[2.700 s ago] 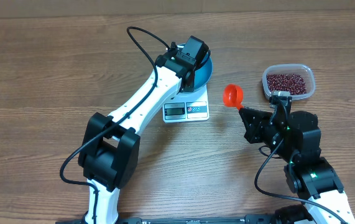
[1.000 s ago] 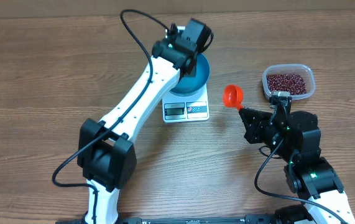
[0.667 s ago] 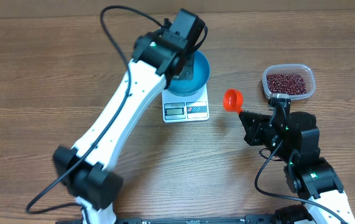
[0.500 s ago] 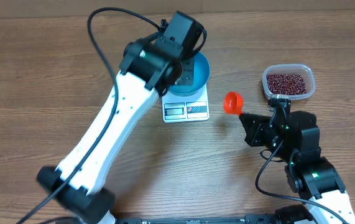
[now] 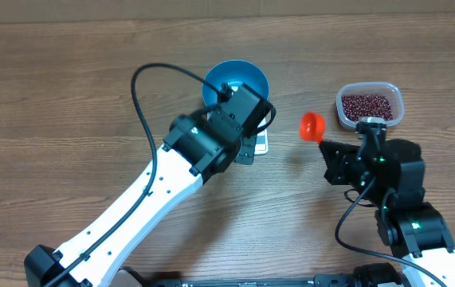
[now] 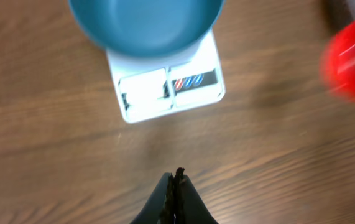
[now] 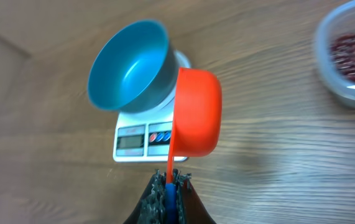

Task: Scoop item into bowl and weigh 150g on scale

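Left gripper (image 6: 176,180) is pressed together on nothing, over the wooden table (image 6: 40,155) near the one flat white scale (image 6: 165,93). On the scale stands one smooth blue bowl (image 6: 146,25). Right gripper (image 7: 170,182) pinches the one orange scoop (image 7: 196,112) by its handle. The beans (image 5: 368,105) heap in one clear tub (image 5: 399,100). From overhead, the left arm hides most of the scale.

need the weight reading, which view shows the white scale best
Left wrist view: the flat white rectangular scale shows its whole front panel below the round blue bowl. In the right wrist view the orange plastic scoop overlaps its corner; overhead, the left arm hides most.
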Controlling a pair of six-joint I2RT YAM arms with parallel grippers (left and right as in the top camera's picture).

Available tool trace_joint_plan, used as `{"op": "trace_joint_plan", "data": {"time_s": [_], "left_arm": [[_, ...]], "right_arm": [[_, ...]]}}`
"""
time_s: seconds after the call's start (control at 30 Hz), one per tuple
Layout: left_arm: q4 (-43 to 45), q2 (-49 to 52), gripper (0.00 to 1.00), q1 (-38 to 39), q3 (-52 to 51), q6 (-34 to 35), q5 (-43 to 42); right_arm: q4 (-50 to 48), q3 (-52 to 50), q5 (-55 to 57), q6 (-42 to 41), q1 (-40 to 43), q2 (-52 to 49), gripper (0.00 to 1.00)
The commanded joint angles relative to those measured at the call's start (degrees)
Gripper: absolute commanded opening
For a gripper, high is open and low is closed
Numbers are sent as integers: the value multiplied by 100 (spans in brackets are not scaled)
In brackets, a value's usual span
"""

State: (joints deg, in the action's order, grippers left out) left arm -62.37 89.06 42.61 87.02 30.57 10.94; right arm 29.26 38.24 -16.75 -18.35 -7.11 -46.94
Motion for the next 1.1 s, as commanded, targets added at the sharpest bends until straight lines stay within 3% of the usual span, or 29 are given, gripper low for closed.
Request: {"op": "trace_joint_plan", "data": {"time_s": [0.0,0.2,0.27,0.33,0.57,0.6,0.67,0.73,0.8,1.07], "left_arm": [[505,-256,4,-24,-614,111,35],[1602,-199,4,-26,-1523,-229,282],[1814,-153,9,-28,-1746,-227,474],[1958,-98,4,-39,-1856,-229,468],[2271,317,4,-63,-1878,-245,442],[2297,389,5,-63,-1878,-256,444],[2369,564,20,-66,-1878,-258,446],[2479,719,16,-66,-1878,-417,433],[2586,835,4,-66,-1878,-562,402],[3134,1180,4,-249,-1878,-966,190]], "right_arm": [[-33,149,9,42,319,146,3],[186,177,-133,44,713,146,3],[269,203,-138,46,820,146,4],[280,203,-214,70,887,146,3],[258,203,-282,85,922,146,3],[258,203,-282,87,922,146,3],[258,203,-280,87,922,146,4],[256,203,-280,87,922,146,3],[238,203,-280,87,922,144,3],[61,203,-280,87,922,144,3]]}}
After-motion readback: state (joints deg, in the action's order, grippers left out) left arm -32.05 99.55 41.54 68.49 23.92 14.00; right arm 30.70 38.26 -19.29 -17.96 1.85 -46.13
